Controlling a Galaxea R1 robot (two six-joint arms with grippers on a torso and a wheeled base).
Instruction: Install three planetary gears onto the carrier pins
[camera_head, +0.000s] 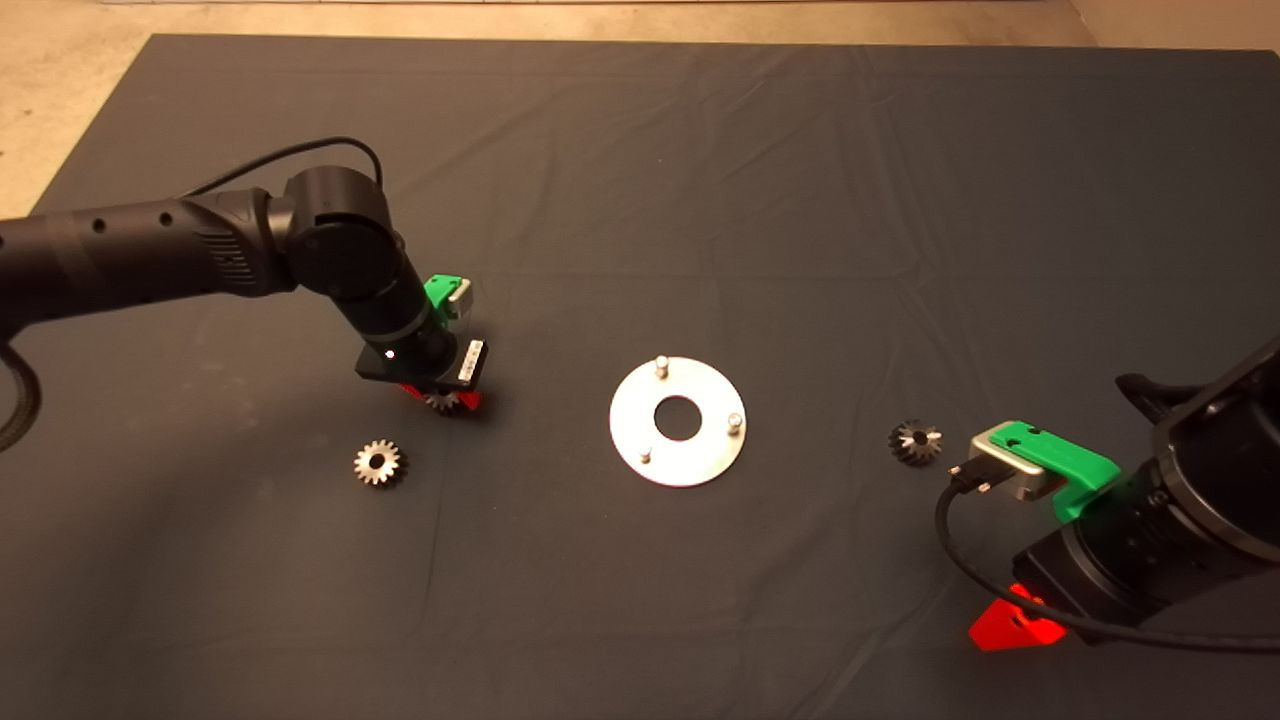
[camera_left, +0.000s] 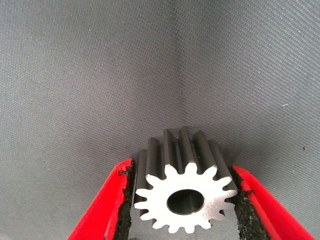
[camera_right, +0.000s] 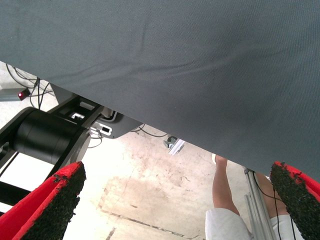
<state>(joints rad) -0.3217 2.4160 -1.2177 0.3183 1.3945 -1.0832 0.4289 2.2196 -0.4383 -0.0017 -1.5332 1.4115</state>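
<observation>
The silver disc (camera_head: 678, 421) lies flat at the mat's middle with three bare carrier pins (camera_head: 661, 366) standing on it. My left gripper (camera_head: 440, 400) is left of the disc, low over the mat, and is shut on one planetary gear (camera_head: 441, 401). In the left wrist view the gear (camera_left: 185, 195) sits between the black pads (camera_left: 126, 195) of the left gripper (camera_left: 182, 170). A second gear (camera_head: 379, 463) lies on the mat just in front of that gripper. A third gear (camera_head: 915, 441) lies right of the disc. My right gripper (camera_head: 1015, 625) waits open at the lower right.
The dark mat (camera_head: 700, 150) is wrinkled and ends at a pale floor along the back and left. The right wrist view looks past the mat's edge (camera_right: 200, 75) at the floor, a black machine base (camera_right: 45, 137) and a person's leg (camera_right: 225, 192).
</observation>
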